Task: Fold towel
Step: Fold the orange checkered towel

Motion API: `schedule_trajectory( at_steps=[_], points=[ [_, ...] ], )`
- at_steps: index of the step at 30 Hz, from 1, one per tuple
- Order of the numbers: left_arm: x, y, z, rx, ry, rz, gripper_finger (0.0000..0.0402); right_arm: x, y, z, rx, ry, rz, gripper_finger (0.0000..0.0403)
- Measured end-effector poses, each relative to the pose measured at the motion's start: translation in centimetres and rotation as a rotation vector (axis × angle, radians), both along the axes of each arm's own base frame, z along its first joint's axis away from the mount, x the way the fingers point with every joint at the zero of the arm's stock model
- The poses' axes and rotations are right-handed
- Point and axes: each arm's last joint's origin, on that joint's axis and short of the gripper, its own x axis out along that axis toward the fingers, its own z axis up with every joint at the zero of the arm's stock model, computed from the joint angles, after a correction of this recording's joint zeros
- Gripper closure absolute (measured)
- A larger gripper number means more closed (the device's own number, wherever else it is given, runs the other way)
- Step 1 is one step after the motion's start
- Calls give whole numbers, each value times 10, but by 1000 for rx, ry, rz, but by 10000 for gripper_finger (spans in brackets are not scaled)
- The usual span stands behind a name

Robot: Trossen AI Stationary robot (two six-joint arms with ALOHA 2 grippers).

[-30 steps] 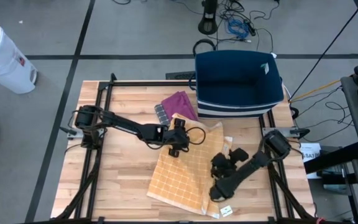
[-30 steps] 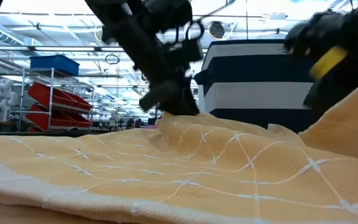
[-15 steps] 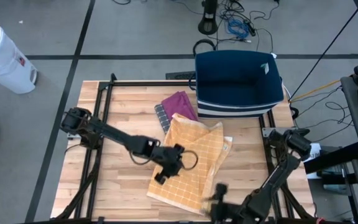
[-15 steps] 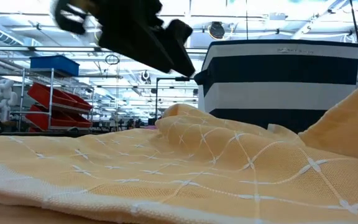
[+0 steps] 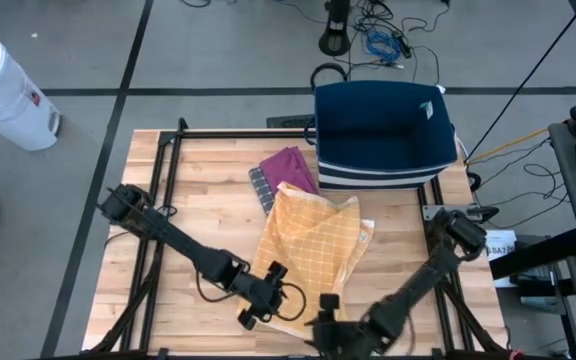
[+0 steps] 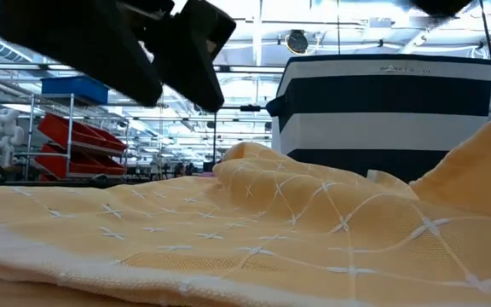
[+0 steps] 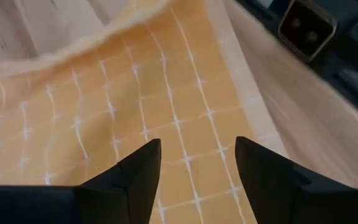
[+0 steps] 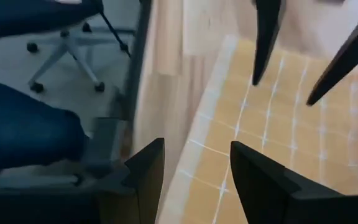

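We find the yellow towel (image 5: 313,250) lying centre-frame on the tabletop (image 5: 198,200). Left hand (image 5: 260,308) and right hand (image 5: 326,322) hover open at its lower edge, presumably positioned to lift that edge for folding.

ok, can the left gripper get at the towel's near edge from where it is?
Probably yes. The left gripper is open right over the yellow towel at its near edge, nothing between them. The right gripper sits close beside it but not in its path.
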Motion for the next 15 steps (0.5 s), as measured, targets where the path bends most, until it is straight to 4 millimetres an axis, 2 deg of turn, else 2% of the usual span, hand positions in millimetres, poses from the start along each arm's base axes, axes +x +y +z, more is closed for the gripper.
schedule_trajectory(
  at_steps=[5,8,11,15],
  points=[
    [-3,-7,-5,6,14,39,188,25,-20,-27,85,139,-7,234],
    [-6,-11,-6,6,17,49,188,29,-29,-39,175,273,-14,234],
    [-9,-14,-6,18,21,53,188,24,-32,-39,197,333,-74,236],
    [-12,-13,-9,69,44,81,188,8,-23,-23,200,305,-103,251]
  ],
)
